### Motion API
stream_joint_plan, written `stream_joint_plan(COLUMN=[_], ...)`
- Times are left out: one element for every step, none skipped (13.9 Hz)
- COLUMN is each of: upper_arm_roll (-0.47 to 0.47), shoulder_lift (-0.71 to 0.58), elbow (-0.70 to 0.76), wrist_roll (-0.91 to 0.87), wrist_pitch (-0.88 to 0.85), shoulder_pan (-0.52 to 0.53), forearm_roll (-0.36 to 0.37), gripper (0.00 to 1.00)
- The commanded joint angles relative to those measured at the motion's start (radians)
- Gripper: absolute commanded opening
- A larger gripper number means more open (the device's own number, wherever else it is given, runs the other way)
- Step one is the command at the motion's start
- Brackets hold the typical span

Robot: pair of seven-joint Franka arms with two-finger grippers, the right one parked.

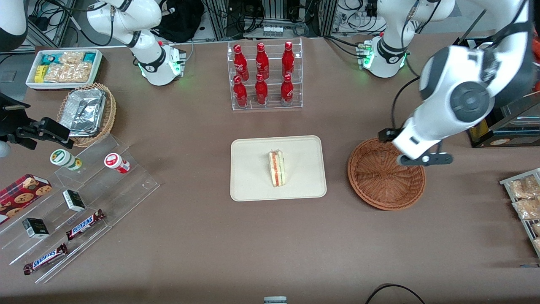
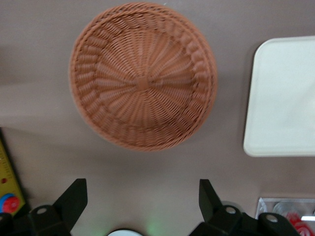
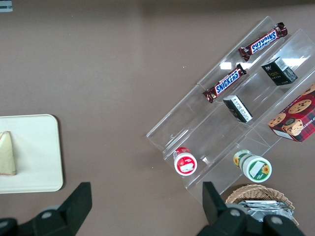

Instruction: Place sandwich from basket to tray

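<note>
The sandwich, a pale wedge with red and green layers, lies on the cream tray at the table's middle; the right wrist view also catches the sandwich on the tray. The reddish-brown woven basket stands beside the tray toward the working arm's end, with nothing in it. My gripper hangs above the basket's rim that is farther from the front camera. In the left wrist view the gripper is open with nothing between its fingers, and the basket and a tray corner show below.
A clear rack of red bottles stands farther from the front camera than the tray. Toward the parked arm's end are a tan basket with foil containers, a white snack bin and a stepped acrylic shelf. Snack packets lie at the working arm's end.
</note>
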Motion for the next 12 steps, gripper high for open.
stream_joint_plan(upper_arm_roll=[-0.073,-0.093,-0.1,-0.1,-0.099,-0.091,-0.079,-0.065,-0.061,-0.059,-0.057,-0.05], shoulder_lift=[-0.077,-0.09,-0.1,-0.112,-0.123,-0.13,-0.135,-0.135,-0.138,-0.14,-0.143,-0.141], elbow=[-0.037,-0.034,-0.028,-0.024,-0.014,0.0,0.021,0.041,0.055,0.066,0.08,0.097], wrist_roll=[0.078,0.095,0.107,0.132,0.164,0.184,0.196,0.204,0.204,0.204,0.204,0.204], wrist_pitch=[-0.044,-0.06,-0.076,-0.094,-0.111,-0.136,-0.154,-0.163,-0.168,-0.169,-0.171,-0.171], shoulder_pan=[0.1,0.14,0.16,0.174,0.185,0.188,0.188,0.188,0.188,0.188,0.188,0.188], forearm_roll=[-0.003,-0.003,-0.003,-0.003,-0.003,-0.004,-0.003,-0.004,-0.003,-0.001,0.002,0.005], gripper=[1.0,1.0,1.0,1.0,1.0,1.0,1.0,1.0,1.0,1.0,1.0,1.0])
